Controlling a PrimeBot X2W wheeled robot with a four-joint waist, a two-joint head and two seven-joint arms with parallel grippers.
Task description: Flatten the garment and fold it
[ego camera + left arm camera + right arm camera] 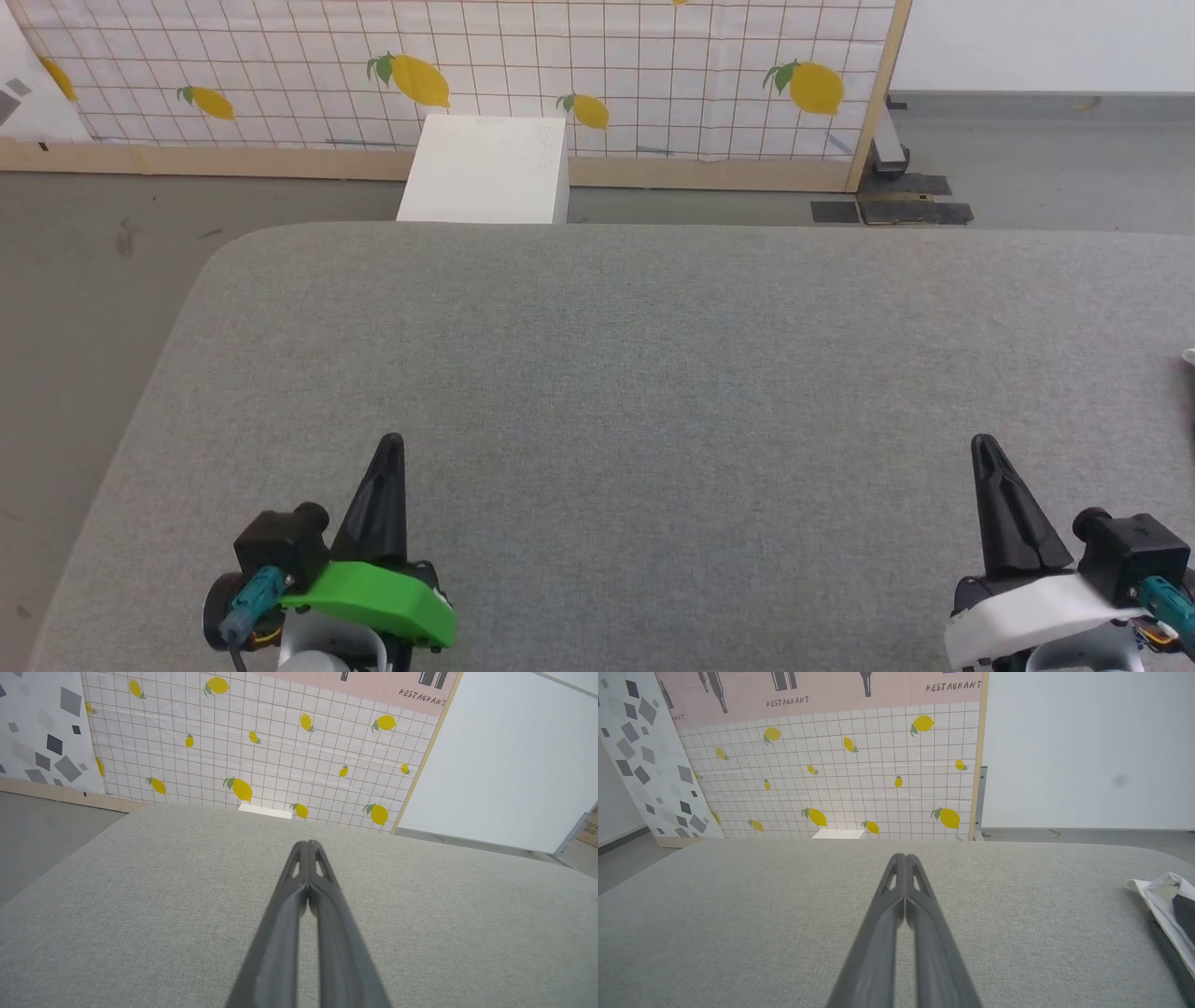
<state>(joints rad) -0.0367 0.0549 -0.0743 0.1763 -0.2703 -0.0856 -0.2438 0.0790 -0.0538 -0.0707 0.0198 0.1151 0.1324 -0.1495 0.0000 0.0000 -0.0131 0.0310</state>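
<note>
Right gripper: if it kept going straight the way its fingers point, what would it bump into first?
Probably nothing near: the shut right gripper points across the grey surface toward the lemon-print panel beyond its far edge. The garment lies off to its right, outside that line. Depth is unclear.

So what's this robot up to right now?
Nothing is being handled yet. The left gripper and the right gripper are both shut and empty, at the near side of a grey padded table. The garment, white and black, lies bunched at the table's right edge, untouched and not yet flattened.
</note>
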